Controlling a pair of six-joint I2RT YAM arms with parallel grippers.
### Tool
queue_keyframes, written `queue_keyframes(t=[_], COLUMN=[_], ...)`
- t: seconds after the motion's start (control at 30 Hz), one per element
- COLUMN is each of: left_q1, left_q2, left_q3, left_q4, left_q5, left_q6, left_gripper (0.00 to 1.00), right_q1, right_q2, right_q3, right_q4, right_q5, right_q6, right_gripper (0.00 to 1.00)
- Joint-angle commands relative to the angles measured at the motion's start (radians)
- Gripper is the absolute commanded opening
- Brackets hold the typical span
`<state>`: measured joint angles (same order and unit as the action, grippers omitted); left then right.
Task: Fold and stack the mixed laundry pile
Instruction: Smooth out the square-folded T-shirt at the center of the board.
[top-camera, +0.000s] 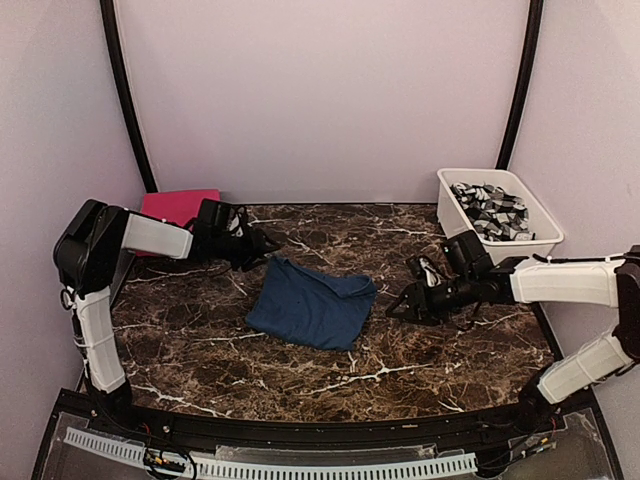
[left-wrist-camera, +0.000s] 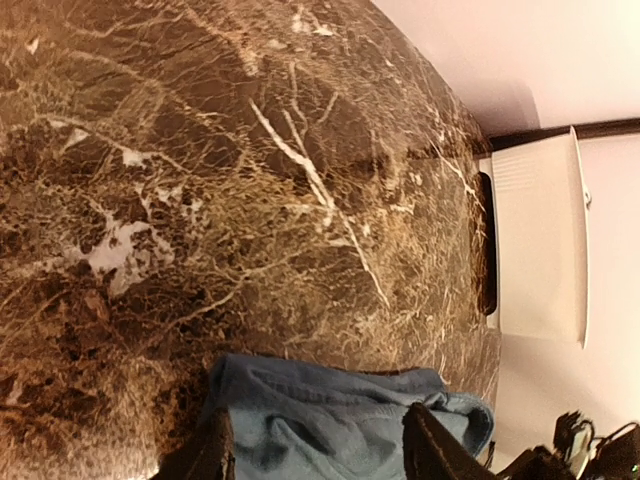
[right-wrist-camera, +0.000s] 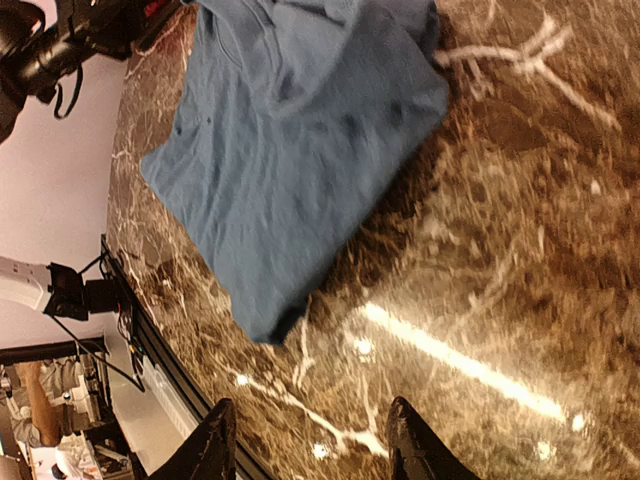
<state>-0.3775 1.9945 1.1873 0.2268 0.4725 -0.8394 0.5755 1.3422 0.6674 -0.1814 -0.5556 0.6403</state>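
The dark blue garment (top-camera: 312, 305) lies flat near the middle of the marble table (top-camera: 200, 330), roughly folded, with its far right corner rumpled. The left gripper (left-wrist-camera: 318, 415) hangs at the garment's far left corner with its claw released. In the left wrist view the two fingers (left-wrist-camera: 222, 445) stand apart and blue cloth shows in the gap, but the lower edge of that view cuts off both fingers and the cloth, so whether they touch the fabric cannot be told. The right gripper (right-wrist-camera: 310, 405) sits just right of the garment over bare marble, also released, with nothing between its fingers; only the fingertips enter the right wrist view. A pink garment (top-camera: 178, 205) lies at the far left edge against the wall, partly hidden behind the left arm, so its shape is unclear. At the far right stands a white tub (top-camera: 447, 210) holding a grey-and-white patterned cloth (top-camera: 490, 208), whose folds are too small to make out.
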Motion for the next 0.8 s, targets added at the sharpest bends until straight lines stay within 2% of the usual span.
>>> queue_keyframes(t=[0.0, 0.1, 0.2, 0.4, 0.67, 0.77], left_q1=[-0.001, -0.001, -0.001, -0.001, -0.001, -0.001], left_q2=[-0.199, -0.252, -0.302, -0.346, -0.371, -0.381], left_q3=[-0.058, -0.080, -0.095, -0.125, -0.173, -0.182], left_q4=[-0.016, -0.074, -0.116, -0.115, -0.103, -0.124], left_q5=[-0.019, -0.023, -0.028, -0.013, -0.021, -0.033], left_q6=[0.103, 0.152, 0.182, 0.190, 0.206, 0.215], left_gripper=[0.61, 0.63, 0.63, 0.63, 0.63, 0.64], right_q1=[0.008, 0.011, 0.016, 0.030, -0.003, -0.038], right_q2=[0.127, 0.241, 0.347, 0.446, 0.602, 0.635], right_q3=[0.163, 0.266, 0.332, 0.388, 0.611, 0.678], right_q4=[0.053, 0.065, 0.081, 0.097, -0.018, -0.035], right_q5=[-0.004, -0.031, -0.081, -0.156, -0.068, -0.045], right_q6=[-0.070, -0.101, -0.114, -0.125, -0.213, -0.218], right_gripper=[0.46, 0.38, 0.24, 0.00, 0.00, 0.03])
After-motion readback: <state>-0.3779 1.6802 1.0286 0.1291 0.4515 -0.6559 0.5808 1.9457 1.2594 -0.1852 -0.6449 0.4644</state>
